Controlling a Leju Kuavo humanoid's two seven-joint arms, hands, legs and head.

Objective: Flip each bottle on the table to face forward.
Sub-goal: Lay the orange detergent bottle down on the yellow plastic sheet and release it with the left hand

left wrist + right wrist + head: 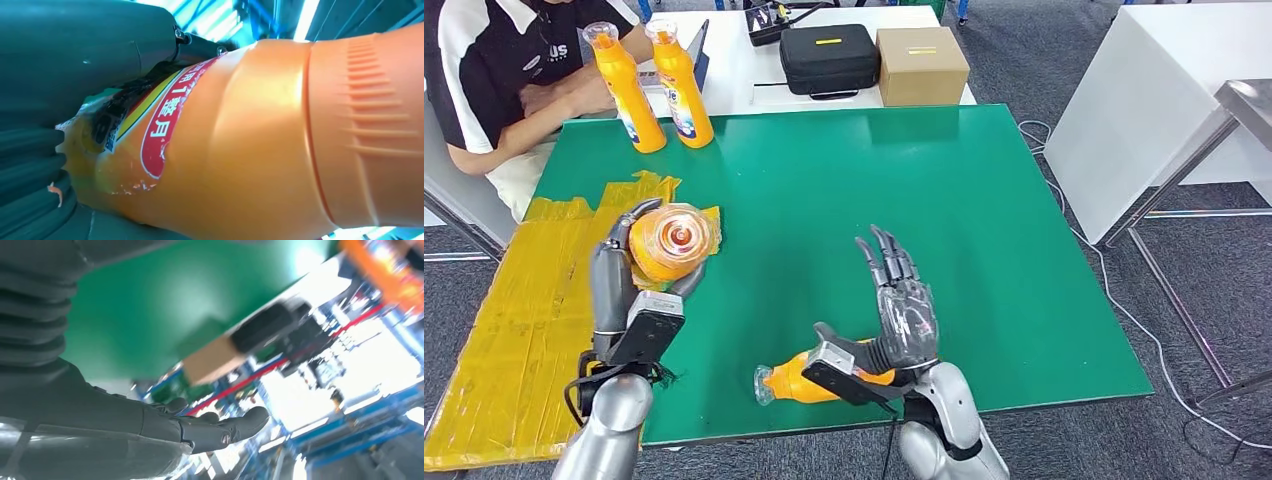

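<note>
The left hand grips an orange bottle within its curled fingers, cap end toward the camera. The right hand is raised with fingers spread, holding nothing; behind its wrist a second orange bottle lies on the green table. Two upright bottles stand well beyond the fingertips.

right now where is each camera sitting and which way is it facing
Head view: high on the body, looking forward and down at the green table; both arms show, the left hand holding a bottle, the right hand open above a lying bottle.
Left wrist view: behind the left hand, pressed close to the held bottle.
Right wrist view: behind the right hand, looking across the table to a cardboard box.
Shared: head and left wrist views show the held bottle; head and right wrist views show the box.
</note>
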